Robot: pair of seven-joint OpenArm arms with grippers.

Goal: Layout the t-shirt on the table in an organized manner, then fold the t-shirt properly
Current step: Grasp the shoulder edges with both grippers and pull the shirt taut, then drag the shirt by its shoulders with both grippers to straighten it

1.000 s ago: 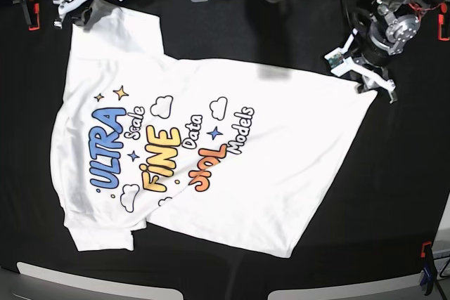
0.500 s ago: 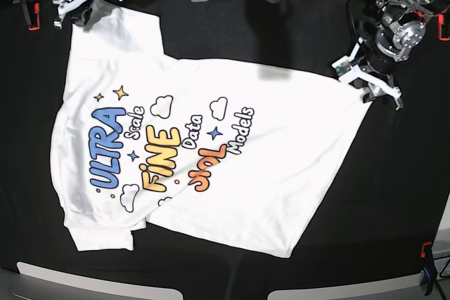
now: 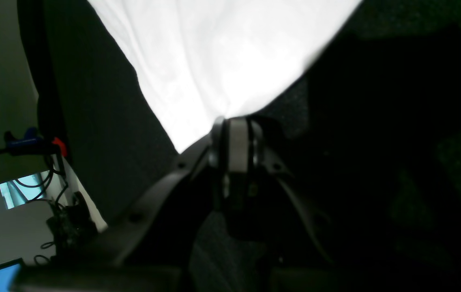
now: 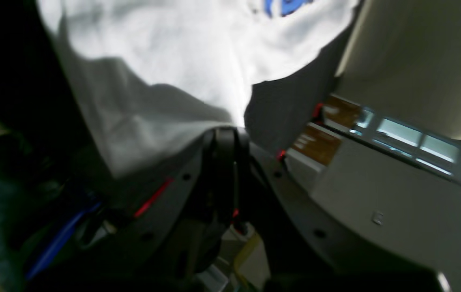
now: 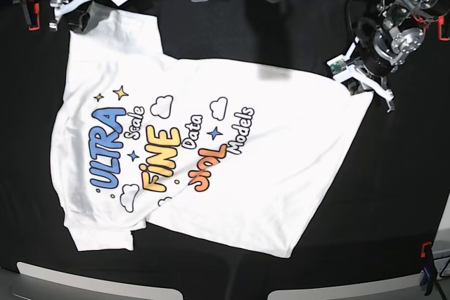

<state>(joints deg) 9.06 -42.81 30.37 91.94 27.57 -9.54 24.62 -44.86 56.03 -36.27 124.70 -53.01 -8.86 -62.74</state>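
Left hand (image 5: 360,83) clenched on a corner of the white printed t-shirt (image 5: 204,152), cloth fanning away from the closed fingertips in the left wrist view. Right hand (image 5: 79,13) likewise clamped on the opposite far corner, fabric bunched and shadowed just beside its fingers. Between the two hands, shirt lying print-up but skewed on the black bench (image 5: 232,26), one lower edge folded under near the words.

Risks, as a judgement: thin pinch on the left corner liable to slip if pulled hard; uneven pulling likely to drag the whole shirt sideways instead of flattening it; the tucked edge apt to stay creased without a separate smoothing pass.
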